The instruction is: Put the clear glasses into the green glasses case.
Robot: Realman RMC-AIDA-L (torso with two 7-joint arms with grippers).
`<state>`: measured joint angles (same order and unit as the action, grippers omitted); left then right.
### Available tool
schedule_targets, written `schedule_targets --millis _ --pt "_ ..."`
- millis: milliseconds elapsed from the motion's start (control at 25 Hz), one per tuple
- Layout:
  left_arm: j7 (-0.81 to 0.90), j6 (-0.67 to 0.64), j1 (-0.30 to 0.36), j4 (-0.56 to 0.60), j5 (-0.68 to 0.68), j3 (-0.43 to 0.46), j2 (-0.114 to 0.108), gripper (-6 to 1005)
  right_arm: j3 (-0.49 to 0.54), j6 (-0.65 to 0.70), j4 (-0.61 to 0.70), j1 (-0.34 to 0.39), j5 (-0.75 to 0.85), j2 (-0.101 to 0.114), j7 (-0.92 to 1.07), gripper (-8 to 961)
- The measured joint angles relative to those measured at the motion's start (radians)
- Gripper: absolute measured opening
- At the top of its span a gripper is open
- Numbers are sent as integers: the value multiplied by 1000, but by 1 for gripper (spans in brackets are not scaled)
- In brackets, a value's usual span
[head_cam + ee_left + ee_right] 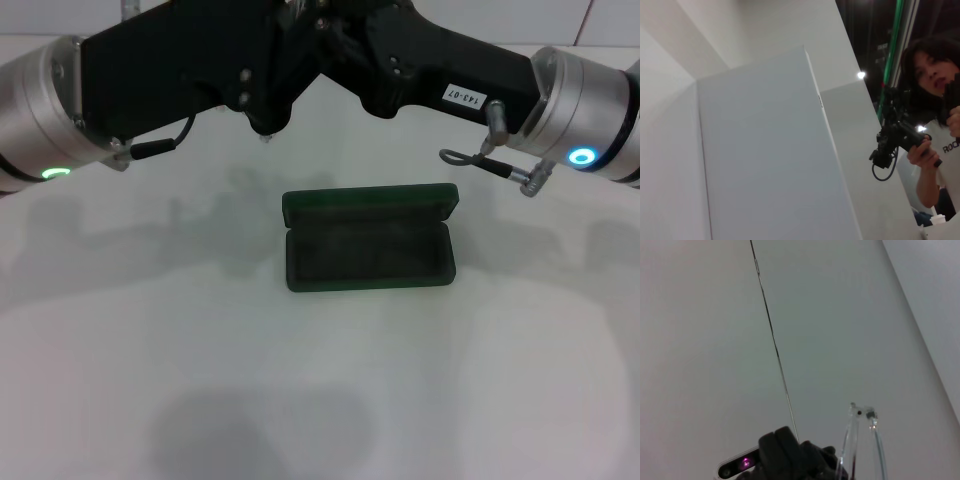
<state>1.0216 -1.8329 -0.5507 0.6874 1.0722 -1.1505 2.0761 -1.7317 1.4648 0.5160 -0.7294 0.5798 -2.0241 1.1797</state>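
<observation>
The green glasses case (370, 240) lies open on the white surface (320, 400) near the centre of the head view, its lid standing up along the far edge at 12 o'clock and its dark hollow facing upward with nothing visible inside. Both arms are raised above it, meeting at the top of the head view: the left arm (150, 80) comes in from 10 o'clock, the right arm (470, 80) from 2 o'clock. Neither set of fingers can be made out there, so whether they are apart or together cannot be told. In the right wrist view the clear glasses (862, 445) show with thin transparent arms pointing upward beside a dark gripper part (790, 457), well above the case.
</observation>
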Motion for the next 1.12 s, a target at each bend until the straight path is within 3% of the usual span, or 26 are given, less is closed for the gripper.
schedule_targets --millis 1120 --pt "1 10 1 0 6 9 -2 22 9 -5 -2 10 -7 3 -14 94"
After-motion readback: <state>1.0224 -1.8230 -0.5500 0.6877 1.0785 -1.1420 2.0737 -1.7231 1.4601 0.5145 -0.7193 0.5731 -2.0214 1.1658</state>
